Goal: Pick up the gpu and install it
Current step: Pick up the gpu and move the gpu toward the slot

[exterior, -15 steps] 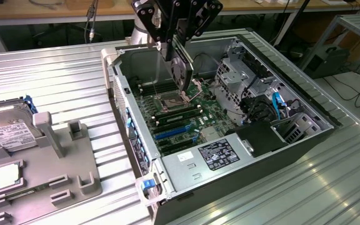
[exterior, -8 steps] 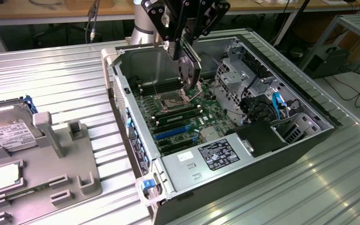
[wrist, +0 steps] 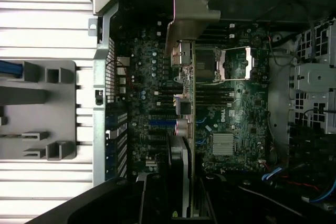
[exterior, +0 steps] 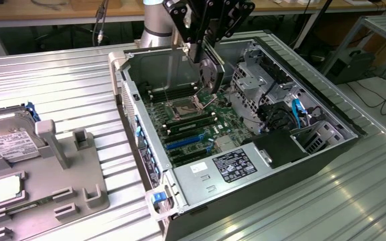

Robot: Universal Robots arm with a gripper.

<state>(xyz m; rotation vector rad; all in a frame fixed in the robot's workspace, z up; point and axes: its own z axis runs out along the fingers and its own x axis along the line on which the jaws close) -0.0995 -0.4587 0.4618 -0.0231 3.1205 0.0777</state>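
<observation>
Hard drive (exterior: 6,136) sits in the grey rack (exterior: 59,193) at the exterior view's left. In the open computer case (exterior: 267,193), the gripper (exterior: 203,50) is clamped on the gpu (exterior: 213,75) (edge-on), hanging above the motherboard (exterior: 193,125).

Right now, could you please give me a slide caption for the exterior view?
The gripper holds the gpu over the motherboard inside the open computer case.
</observation>
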